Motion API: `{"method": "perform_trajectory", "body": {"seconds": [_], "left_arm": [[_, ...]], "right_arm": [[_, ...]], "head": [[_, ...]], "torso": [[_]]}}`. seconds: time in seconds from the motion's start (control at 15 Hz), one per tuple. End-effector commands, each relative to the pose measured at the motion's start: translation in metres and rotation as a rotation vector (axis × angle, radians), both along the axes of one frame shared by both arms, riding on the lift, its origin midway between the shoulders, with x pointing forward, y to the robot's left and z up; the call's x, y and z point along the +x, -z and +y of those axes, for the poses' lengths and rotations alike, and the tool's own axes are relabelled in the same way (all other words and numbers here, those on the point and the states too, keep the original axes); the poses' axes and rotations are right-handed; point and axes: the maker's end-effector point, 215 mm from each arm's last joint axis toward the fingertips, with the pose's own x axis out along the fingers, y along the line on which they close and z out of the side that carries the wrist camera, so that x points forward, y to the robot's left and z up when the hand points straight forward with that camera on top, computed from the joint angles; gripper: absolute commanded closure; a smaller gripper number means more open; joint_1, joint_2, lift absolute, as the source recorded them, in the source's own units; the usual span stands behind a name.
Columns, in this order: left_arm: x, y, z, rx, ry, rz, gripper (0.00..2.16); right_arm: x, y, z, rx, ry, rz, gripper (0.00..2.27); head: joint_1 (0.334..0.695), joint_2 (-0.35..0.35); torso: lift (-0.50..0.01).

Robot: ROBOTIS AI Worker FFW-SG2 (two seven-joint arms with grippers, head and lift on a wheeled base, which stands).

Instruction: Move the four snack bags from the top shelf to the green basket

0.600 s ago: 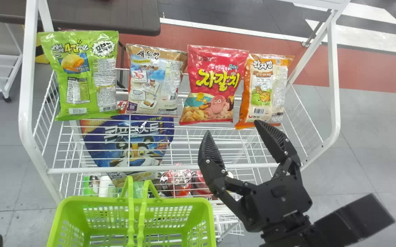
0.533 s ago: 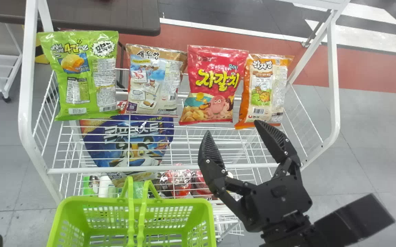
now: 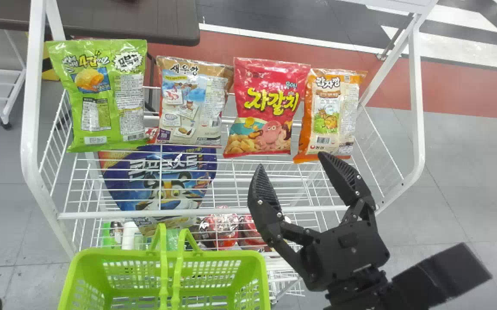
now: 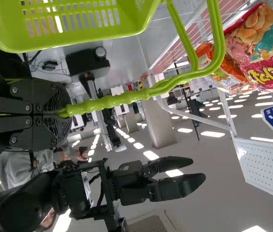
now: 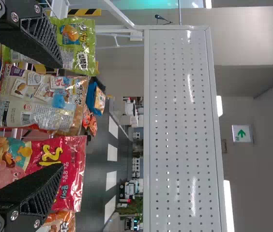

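In the head view my right gripper (image 3: 289, 161) stands open in front of the shelf, its tips just below the orange bag (image 3: 328, 114) and the red bag (image 3: 266, 105). Further left on the top shelf are the brown-topped bag (image 3: 191, 101) and the green bag (image 3: 100, 94), all four upright in a row. The green basket (image 3: 255, 269) is below the shelf front. In the left wrist view my left gripper (image 4: 61, 112) is shut on the basket handle (image 4: 112, 100). The right wrist view shows my right gripper (image 5: 61, 116) open, with the brown-topped bag (image 5: 42, 104) and red bag (image 5: 71, 164) beyond its fingers.
A blue cereal bag (image 3: 166, 181) lies under the top shelf's wires. The shelf's white front rail (image 3: 214, 211) runs between basket and bags, with white side posts (image 3: 418, 107) at both ends. A dark table (image 3: 123, 21) stands behind.
In the head view the whole scene has shifted very slightly, bags and shelf together. My right gripper remains open near the same place by the shelf.
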Motion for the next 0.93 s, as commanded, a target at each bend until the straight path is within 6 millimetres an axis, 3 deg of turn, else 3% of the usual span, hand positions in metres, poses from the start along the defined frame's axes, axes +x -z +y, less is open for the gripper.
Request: {"method": "perform_trajectory", "body": {"seconds": [0.0,0.87], "left_arm": [[0.000,0.000,0.000,0.000,0.000,0.002,1.36],[-0.008,-0.004,-0.001,0.005,0.007,0.005,1.36]], "right_arm": [[0.001,0.004,-0.003,0.003,0.009,0.011,0.08],[0.008,0.018,-0.011,0.011,0.041,0.048,0.08]], "head": [[0.695,-0.278],[0.695,-0.302]], "torso": [[0.000],[0.000]]}}
